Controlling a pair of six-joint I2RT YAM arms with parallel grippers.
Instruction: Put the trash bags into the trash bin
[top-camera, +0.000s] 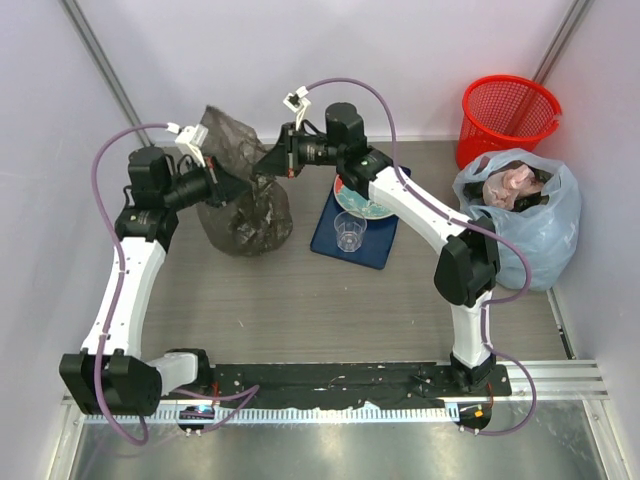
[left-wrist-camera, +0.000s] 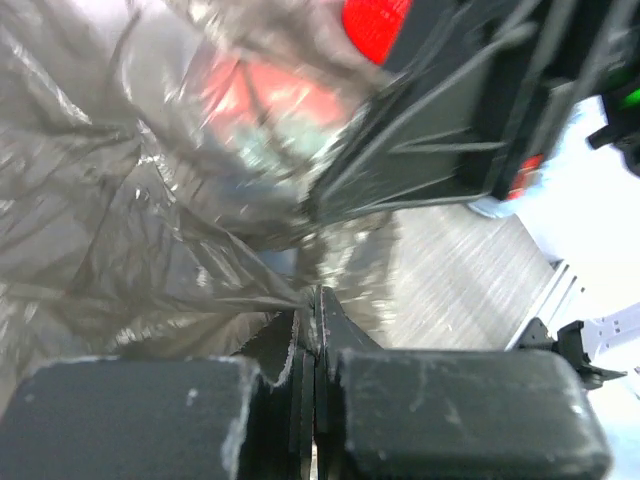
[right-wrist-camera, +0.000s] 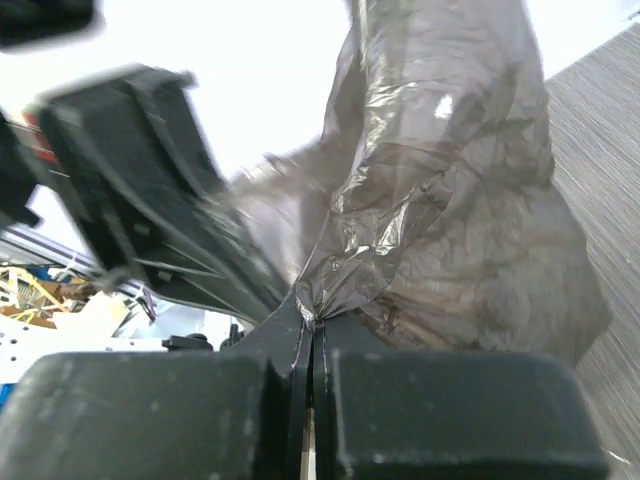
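Crinkly trash bag (top-camera: 248, 212) fast in left gripper (left-wrist-camera: 316, 305) and right gripper (right-wrist-camera: 312, 322)

Over your desk (top-camera: 300, 310) the trash bag (top-camera: 245, 225) hangs at the far left, between the ends of the two arms. Your left claw (left-wrist-camera: 315, 295) meets its upper part from the left and your right claw (right-wrist-camera: 312, 320) from the right, each pinched on a fold. Just right of the bag lies a mat (top-camera: 375, 245), with a plate (top-camera: 360, 207) on its far half and a cup (top-camera: 349, 232) before it. The trash bin (top-camera: 508, 118) stands in the far right corner, with a second bag (top-camera: 535, 235) directly in front of it.
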